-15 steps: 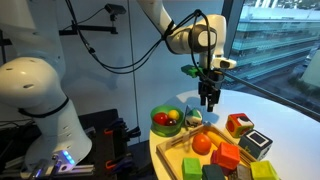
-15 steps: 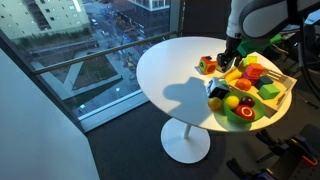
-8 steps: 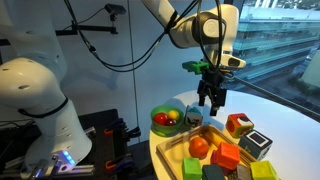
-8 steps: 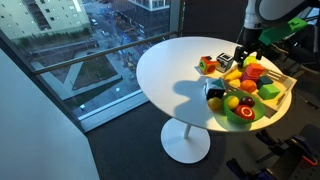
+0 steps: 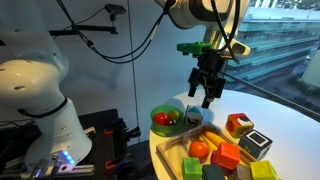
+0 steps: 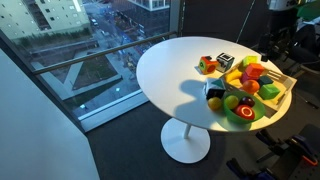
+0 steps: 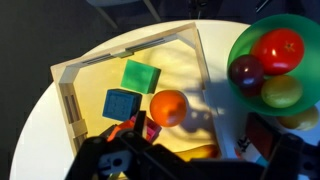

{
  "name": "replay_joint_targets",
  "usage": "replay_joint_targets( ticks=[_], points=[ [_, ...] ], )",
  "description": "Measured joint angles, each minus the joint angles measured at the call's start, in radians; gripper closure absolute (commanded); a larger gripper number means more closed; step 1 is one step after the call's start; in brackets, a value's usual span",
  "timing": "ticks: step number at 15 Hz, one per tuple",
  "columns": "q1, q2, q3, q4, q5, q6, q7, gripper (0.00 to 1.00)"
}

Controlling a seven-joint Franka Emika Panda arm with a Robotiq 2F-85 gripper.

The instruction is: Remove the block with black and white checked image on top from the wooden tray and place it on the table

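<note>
Block (image 6: 226,61) with the checked top sits on the white tabletop (image 6: 170,70), just beside a red block (image 6: 207,64) (both outside the wooden tray (image 7: 68,100)), well below and off to one side of the gripper (image 5: 202,97), which hangs above the tray, fingers spread and empty.

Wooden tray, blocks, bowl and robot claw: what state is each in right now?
Shallow light-wood tray: flat on the round white table, holding a green block, a blue block and an orange ball.
Black-and-white checked block: outside the tray, upright on the table.
Round green bowl: upright, holding fruit.
Gripper: open, empty, raised above the tray.
</note>
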Motion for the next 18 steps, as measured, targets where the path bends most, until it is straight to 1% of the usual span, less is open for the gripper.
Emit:
replay_joint_targets(
  ticks=[2, 5, 7, 13, 18],
  points=[
    [-0.001, -0.049, 0.0, 0.0, 0.025, -0.063, -0.035, 0.0],
    [-0.001, -0.124, 0.0, 0.001, 0.037, -0.144, -0.043, 0.0],
    [-0.001, -0.169, 0.0, 0.001, 0.042, -0.177, -0.043, 0.0],
    [-0.001, -0.297, 0.001, 0.0, 0.044, -0.189, -0.042, 0.0],
    [-0.001, -0.36, 0.001, -0.006, 0.045, -0.189, -0.041, 0.0]
  ],
)
